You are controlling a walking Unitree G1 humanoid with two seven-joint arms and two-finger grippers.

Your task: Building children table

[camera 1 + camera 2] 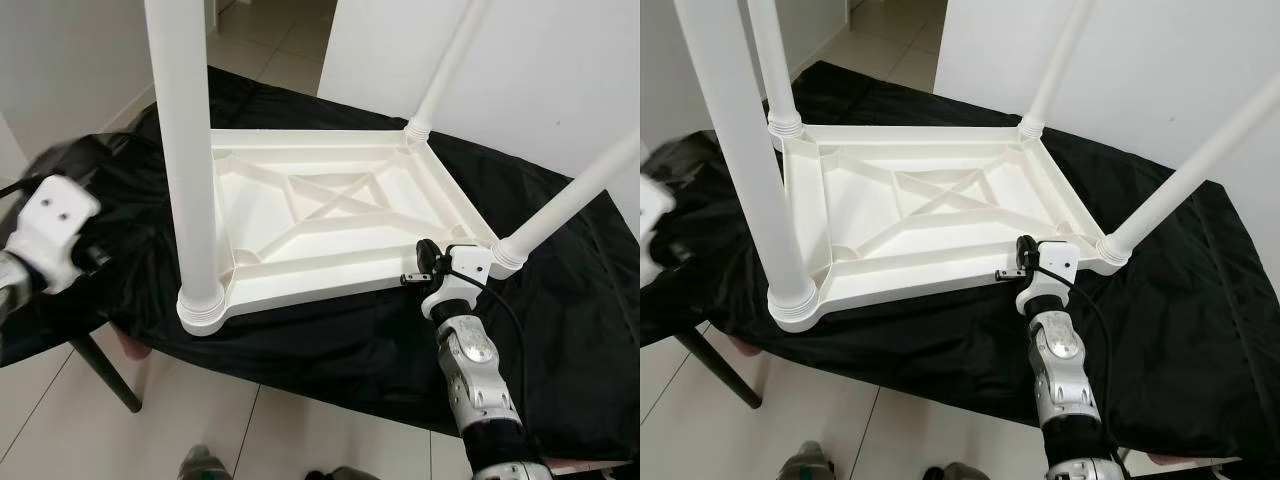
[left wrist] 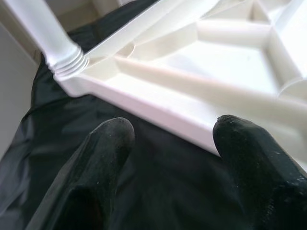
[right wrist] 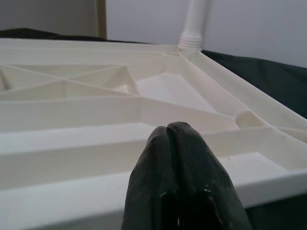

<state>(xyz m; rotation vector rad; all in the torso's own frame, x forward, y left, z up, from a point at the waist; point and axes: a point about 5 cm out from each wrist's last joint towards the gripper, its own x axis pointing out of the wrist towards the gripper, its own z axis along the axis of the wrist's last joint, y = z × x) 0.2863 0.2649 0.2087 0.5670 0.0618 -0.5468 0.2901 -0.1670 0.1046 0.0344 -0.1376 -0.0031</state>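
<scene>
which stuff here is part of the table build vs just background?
Job:
- white tabletop, upside down on the black cloth
- four white legs screwed into its corners, e.g. near-left leg
- right gripper, jaws shut, at the near rim
- left gripper, jaws open, off the left edge

Just there:
- black cloth over the support table
- tiled floor
- white wall

Light: bright and even (soft shadows)
Blur: left hand (image 1: 60, 225) smeared
Close up: black fingers (image 2: 103, 158) look fuzzy
</scene>
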